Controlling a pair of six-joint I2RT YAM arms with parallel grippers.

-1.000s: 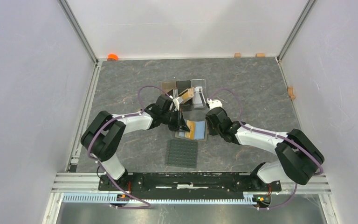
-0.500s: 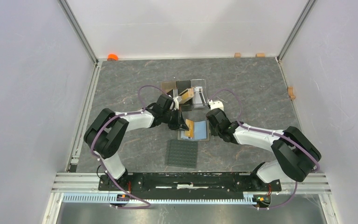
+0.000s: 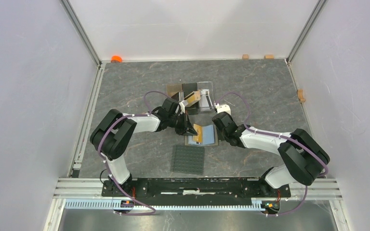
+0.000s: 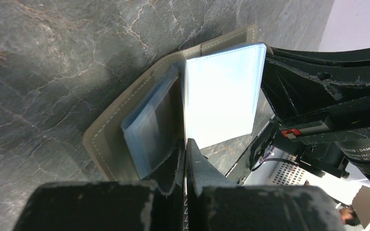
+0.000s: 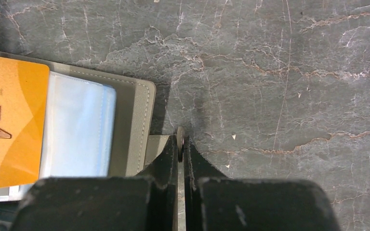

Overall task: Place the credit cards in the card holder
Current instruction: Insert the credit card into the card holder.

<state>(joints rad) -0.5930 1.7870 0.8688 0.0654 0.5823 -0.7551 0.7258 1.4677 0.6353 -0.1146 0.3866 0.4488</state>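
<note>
The olive-taupe card holder [image 3: 209, 141] lies open on the table, its bluish clear pockets showing; it also shows in the left wrist view [image 4: 107, 140] and the right wrist view [image 5: 134, 115]. My left gripper [image 3: 188, 129] [image 4: 186, 145] is shut on the edge of the gold-orange card [image 3: 198, 133] [image 5: 9, 120], holding it tilted over the pockets. My right gripper [image 3: 218, 132] [image 5: 180, 142] is shut on the holder's snap tab [image 5: 157, 144] at its right edge. A black card [image 3: 190, 88] stands in the clear stand behind.
The clear three-slot stand [image 3: 207, 91] is just behind the grippers. A dark grey studded mat [image 3: 189, 159] lies in front of the holder. An orange object [image 3: 116, 58] and small wooden blocks [image 3: 245, 56] sit at the far edge.
The gold-orange card has stayed about where it was over the holder with my left gripper. My right gripper stays on the snap tab.
</note>
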